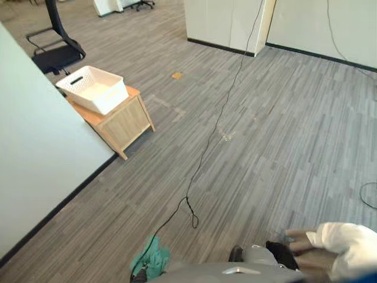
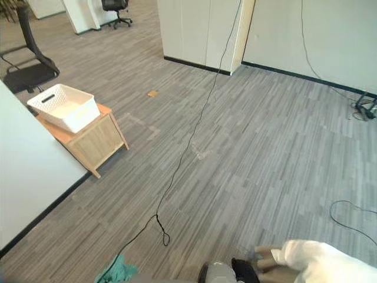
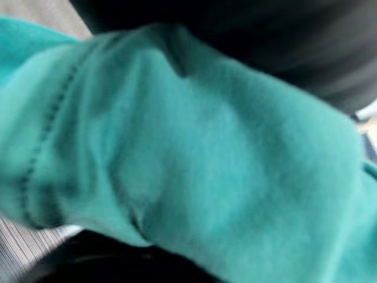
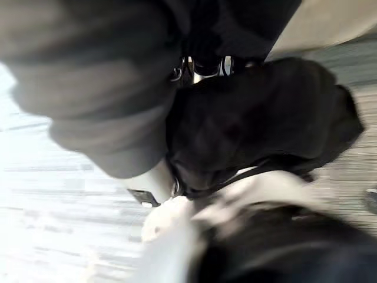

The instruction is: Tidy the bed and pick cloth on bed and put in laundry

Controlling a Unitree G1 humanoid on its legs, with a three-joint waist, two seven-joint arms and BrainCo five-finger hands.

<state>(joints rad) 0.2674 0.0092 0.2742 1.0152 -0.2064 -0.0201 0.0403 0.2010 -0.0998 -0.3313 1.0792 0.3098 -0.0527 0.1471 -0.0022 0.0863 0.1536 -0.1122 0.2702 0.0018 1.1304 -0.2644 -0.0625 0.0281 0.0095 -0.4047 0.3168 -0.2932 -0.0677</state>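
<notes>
A teal cloth (image 1: pixel 152 259) hangs bunched at the bottom edge, left of centre, low over the grey floor. Seen from the left wrist, the same teal cloth (image 3: pixel 206 159) lies right against the camera and covers my left hand. The white laundry basket (image 1: pixel 94 88) stands empty on a low wooden cabinet (image 1: pixel 123 124) against the left wall, well ahead and to the left of the cloth. A black cloth held in my right hand (image 1: pixel 281 253) shows at the bottom right. A person's hand (image 1: pixel 301 243) in a white sleeve (image 1: pixel 347 242) reaches in just beside it.
A white wall (image 1: pixel 35 153) runs along the left side up to the cabinet. A black office chair (image 1: pixel 56 53) stands behind the basket. White partitions (image 1: pixel 227 23) close off the far side. Loose cables (image 2: pixel 365 106) lie at the far right. Grey plank floor (image 1: pixel 277 135) stretches between.
</notes>
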